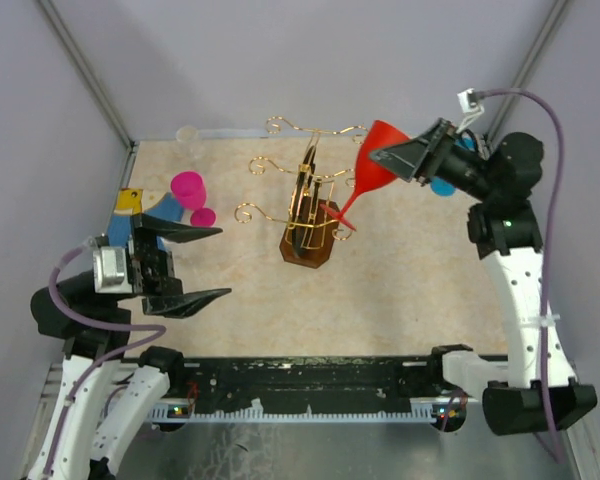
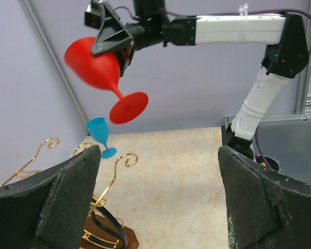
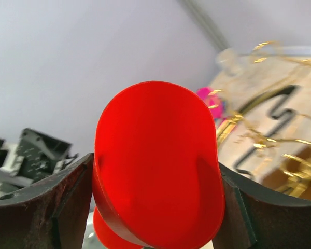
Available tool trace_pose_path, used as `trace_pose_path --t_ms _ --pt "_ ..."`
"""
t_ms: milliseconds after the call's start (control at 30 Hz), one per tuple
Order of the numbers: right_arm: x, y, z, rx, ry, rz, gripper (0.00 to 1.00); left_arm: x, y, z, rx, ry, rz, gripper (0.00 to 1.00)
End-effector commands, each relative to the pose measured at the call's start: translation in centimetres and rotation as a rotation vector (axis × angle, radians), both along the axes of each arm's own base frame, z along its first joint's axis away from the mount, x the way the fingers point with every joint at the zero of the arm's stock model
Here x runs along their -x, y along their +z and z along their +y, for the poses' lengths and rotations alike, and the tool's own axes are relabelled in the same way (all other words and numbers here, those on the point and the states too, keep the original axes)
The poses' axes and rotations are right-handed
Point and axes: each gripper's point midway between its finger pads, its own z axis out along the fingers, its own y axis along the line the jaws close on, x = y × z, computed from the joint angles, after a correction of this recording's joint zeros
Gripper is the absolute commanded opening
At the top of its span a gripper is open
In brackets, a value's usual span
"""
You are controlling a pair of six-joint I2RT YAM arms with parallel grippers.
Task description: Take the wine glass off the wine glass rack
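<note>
Blurred rack (image 3: 227,128); red glass (image 3: 155,166) foot half-hidden

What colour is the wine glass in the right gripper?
The wine glass is red, clearest in the left wrist view.

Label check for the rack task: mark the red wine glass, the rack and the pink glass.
red wine glass (image 1: 378,152): top view, on its bowl.
wine glass rack (image 1: 310,255): top view, on its wooden base.
pink glass (image 1: 188,187): top view, on its bowl.

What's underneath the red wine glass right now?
In the left wrist view, only air: the red wine glass, in the right gripper, hangs tilted above the rack. From above, its foot hides part of it.
</note>
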Motion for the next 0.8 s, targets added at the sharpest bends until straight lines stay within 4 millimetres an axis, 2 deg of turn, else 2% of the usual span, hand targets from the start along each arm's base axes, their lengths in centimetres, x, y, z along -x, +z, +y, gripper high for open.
trace_pose_path --t_ms 0,167,300,333,500,567,767 --pt "-0.9 -3.0 -5.9 0.188 -0.267 0.027 0.66 -0.7 0.2 0.1 0.001 0.036 0.008 1.0" --pt "-3.7 -6.1 -13.0 0.373 -0.657 0.076 0.66 -1.0 0.2 0.2 0.005 0.056 0.005 1.0" --pt "-5.2 -9.2 -19.0 0.548 -0.956 0.139 0.61 -1.8 -0.1 0.2 0.01 0.08 0.025 1.0" --pt "-5.6 -10.6 -19.8 0.578 -0.989 0.168 0.6 -2.1 -0.3 0.2 0.01 0.083 0.038 1.0" --pt "-7.1 -15.3 -22.4 0.671 -1.098 0.236 0.58 -4.0 -1.5 -0.1 0.021 0.095 0.114 1.0" --pt "-7.4 -16.9 -24.0 0.738 -1.184 0.263 0.58 -4.3 -1.7 -0.2 0.03 0.093 0.123 1.0" --pt "-7.4 -19.5 -26.1 0.927 -1.388 0.246 0.57 -4.5 -2.5 -0.4 0.042 0.071 0.136 1.0"
